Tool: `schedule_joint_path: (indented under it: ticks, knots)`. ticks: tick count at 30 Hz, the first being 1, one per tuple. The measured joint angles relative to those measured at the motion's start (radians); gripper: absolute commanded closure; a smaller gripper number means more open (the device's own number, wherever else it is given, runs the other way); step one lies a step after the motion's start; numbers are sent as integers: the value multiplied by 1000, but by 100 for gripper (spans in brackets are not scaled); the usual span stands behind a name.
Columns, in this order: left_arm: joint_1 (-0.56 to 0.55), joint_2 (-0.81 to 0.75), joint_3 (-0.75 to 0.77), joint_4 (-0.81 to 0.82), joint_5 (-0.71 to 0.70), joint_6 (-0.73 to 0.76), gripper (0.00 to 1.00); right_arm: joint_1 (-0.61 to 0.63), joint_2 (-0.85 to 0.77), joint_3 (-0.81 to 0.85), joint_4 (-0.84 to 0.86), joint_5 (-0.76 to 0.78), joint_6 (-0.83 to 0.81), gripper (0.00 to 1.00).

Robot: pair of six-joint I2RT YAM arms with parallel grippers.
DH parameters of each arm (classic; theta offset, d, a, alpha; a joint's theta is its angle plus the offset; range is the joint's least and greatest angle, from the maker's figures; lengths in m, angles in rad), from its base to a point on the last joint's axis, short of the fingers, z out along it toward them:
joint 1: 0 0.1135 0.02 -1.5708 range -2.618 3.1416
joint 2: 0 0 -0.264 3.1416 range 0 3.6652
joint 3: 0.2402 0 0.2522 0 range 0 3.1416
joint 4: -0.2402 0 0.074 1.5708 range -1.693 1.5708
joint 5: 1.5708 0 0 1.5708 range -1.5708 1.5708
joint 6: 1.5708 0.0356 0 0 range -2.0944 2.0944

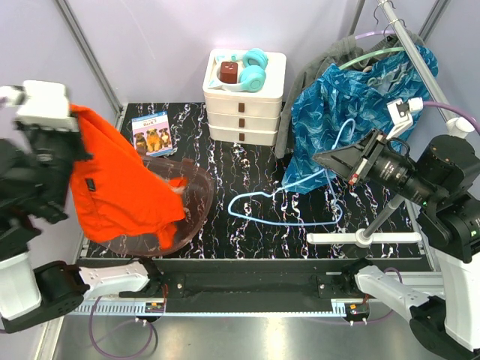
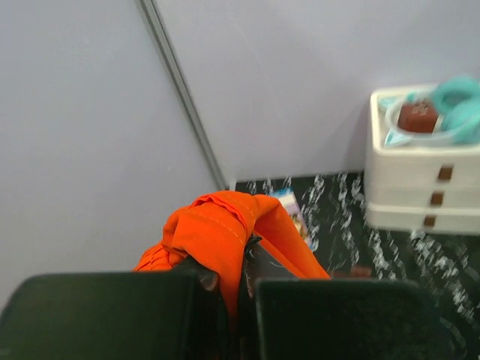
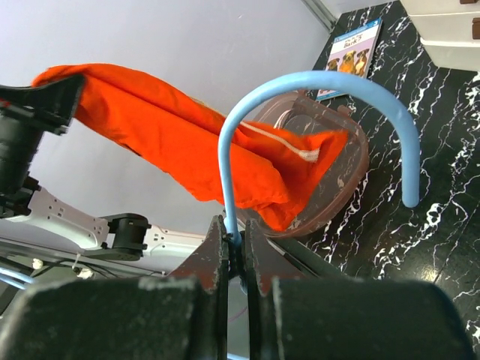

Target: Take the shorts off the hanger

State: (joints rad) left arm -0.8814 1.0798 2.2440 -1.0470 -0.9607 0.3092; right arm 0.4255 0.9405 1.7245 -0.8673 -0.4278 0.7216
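Note:
The bright orange shorts (image 1: 120,180) hang from my left gripper (image 1: 73,120), raised at the far left, and their lower end dips into a brownish clear tub (image 1: 204,187). In the left wrist view the gripper (image 2: 240,262) is shut on the orange fabric (image 2: 214,229). My right gripper (image 1: 321,160) is shut on the neck of a light blue hanger (image 1: 230,208), whose bare frame lies over the table. The right wrist view shows its hook (image 3: 315,75) above the gripper (image 3: 238,238). Blue mottled shorts (image 1: 352,112) and a grey long-sleeved top hang on the rail at the back right.
A white drawer unit (image 1: 244,105) with teal headphones (image 1: 253,69) stands at the back centre. A dog-picture booklet (image 1: 152,133) lies at the back left. The clothes rail (image 1: 409,37) and its white foot bar (image 1: 367,238) stand at the right.

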Motion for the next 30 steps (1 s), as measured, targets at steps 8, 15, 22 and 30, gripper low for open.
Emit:
schedule_joint_path:
  ticks: [8,15,22,30]
  knots:
    - [7,-180,-572,14,75,-187,100,1,-63,-93,10,44,-1,100]
    - [362,-138,-910,150,475,-454,100,1,-48,-93,10,54,-15,100]
    - [625,-134,-1110,191,619,-745,100,2,-35,-68,-5,78,-58,100]
    - [687,-342,-1311,139,602,-1143,95,2,-22,-62,-7,77,-84,100]
